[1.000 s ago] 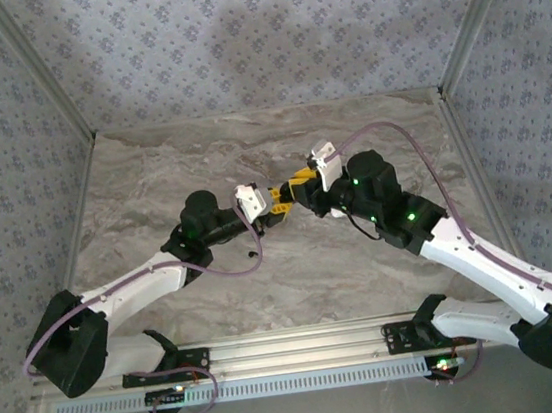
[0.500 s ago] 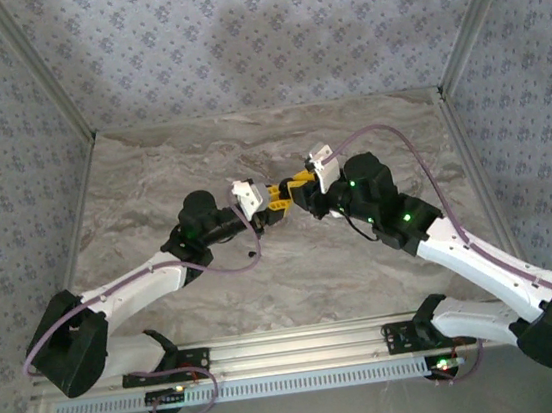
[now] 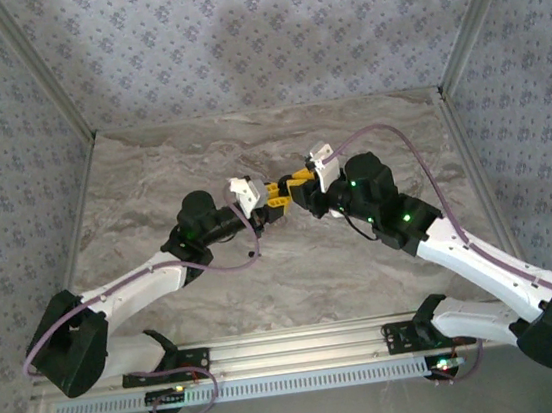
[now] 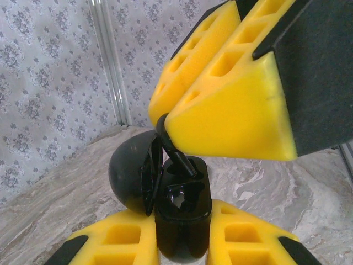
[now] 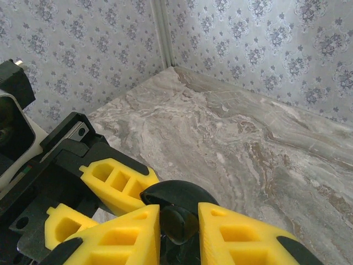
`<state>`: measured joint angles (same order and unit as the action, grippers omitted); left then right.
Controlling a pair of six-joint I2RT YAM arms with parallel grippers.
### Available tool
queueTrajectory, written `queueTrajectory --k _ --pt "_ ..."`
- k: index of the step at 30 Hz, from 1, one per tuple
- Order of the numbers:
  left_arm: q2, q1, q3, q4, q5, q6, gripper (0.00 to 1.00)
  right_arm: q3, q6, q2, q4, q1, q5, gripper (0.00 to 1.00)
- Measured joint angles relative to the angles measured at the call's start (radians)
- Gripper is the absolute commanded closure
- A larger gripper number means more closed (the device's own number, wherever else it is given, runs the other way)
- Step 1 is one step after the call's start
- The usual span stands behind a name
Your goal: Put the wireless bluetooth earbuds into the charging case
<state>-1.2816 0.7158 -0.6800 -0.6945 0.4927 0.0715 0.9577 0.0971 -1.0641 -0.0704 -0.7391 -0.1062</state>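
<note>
My left gripper (image 4: 182, 226) is shut on the black charging case (image 4: 179, 243), which stands upright between its yellow fingers. The case's domed lid (image 4: 129, 176) hangs open to the left. From above right, the right gripper's yellow fingers (image 4: 231, 110) hold a tiny black earbud (image 4: 179, 157), and its stem tip is in the far slot of the case. The near slot (image 4: 185, 196) looks empty and glossy. In the right wrist view my right gripper (image 5: 179, 221) is part open around the earbud (image 5: 181, 225), just under the lid (image 5: 179, 192). In the top view the left gripper (image 3: 273, 200) and right gripper (image 3: 299, 189) meet mid-table.
The marble table (image 3: 250, 159) lies below both raised grippers, with patterned walls and metal corner posts (image 3: 39, 84) around it. The left gripper's fingers (image 5: 113, 182) and black mount crowd the left of the right wrist view. A purple cable (image 3: 251, 250) loops by the left wrist.
The right gripper has moved a little left toward the left gripper, and the left wrist has lifted slightly, so the fingertips now sit closer together over the case.
</note>
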Motion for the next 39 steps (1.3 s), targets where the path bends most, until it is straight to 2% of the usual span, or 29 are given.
queueTrajectory --k 7,12,19,25,30,39 --pt "0.0 0.0 0.0 -0.007 -0.011 -0.021 0.85 -0.005 0.003 0.0 0.0 0.0 -0.019 0.75" --pt "0.0 0.0 0.0 -0.01 -0.014 -0.026 0.85 -0.008 0.007 0.0 -0.006 0.0 -0.022 0.71" --pt "0.0 0.0 -0.008 -0.013 -0.014 -0.029 0.85 -0.01 0.027 0.006 -0.015 0.011 -0.025 0.47" --pt "0.0 0.0 -0.008 -0.012 -0.014 -0.027 0.85 0.007 0.075 0.016 -0.024 0.033 -0.049 0.32" --pt "0.0 0.0 -0.008 -0.01 -0.017 -0.017 0.85 0.05 0.124 0.039 -0.047 0.042 -0.066 0.28" --pt "0.0 0.0 -0.008 -0.002 -0.026 -0.012 0.85 0.096 0.235 0.054 -0.179 0.082 -0.067 0.28"
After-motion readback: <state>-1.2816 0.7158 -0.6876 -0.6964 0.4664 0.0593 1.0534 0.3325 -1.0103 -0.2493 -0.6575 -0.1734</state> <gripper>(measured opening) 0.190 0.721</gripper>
